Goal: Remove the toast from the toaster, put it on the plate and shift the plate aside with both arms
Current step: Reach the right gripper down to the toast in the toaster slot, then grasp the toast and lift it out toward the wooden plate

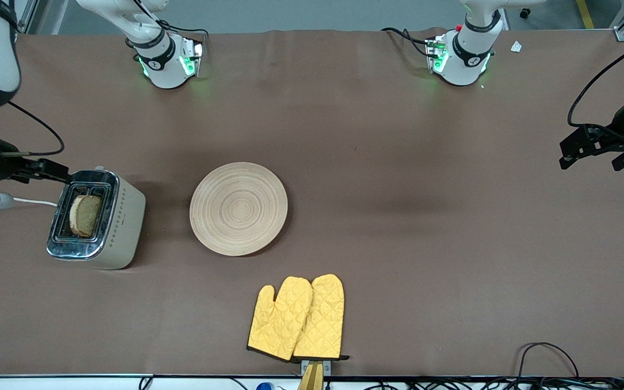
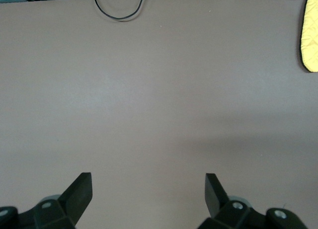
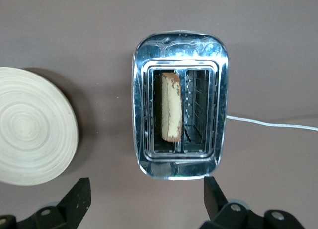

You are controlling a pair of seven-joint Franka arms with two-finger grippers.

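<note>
The toast (image 1: pixel 85 215) stands upright in one slot of a chrome toaster (image 1: pixel 128 222) toward the right arm's end of the table. The round beige wooden plate (image 1: pixel 239 208) lies bare beside the toaster, toward the table's middle. My right gripper (image 1: pixel 62 174) is open and empty in the air, over the table just beside the toaster's top. Its wrist view shows the toast (image 3: pixel 170 107), the toaster (image 3: pixel 223 90), the plate (image 3: pixel 32 132) and the gripper (image 3: pixel 146 196). My left gripper (image 1: pixel 565 154) is open and empty over bare table at the left arm's end, and also shows in its wrist view (image 2: pixel 148 191).
A pair of yellow oven mitts (image 1: pixel 298 318) lies nearer to the front camera than the plate, close to the table's edge; one mitt's edge shows in the left wrist view (image 2: pixel 310 35). The toaster's white cord (image 3: pixel 268 123) trails off it. Cables (image 1: pixel 547 357) hang at the front edge.
</note>
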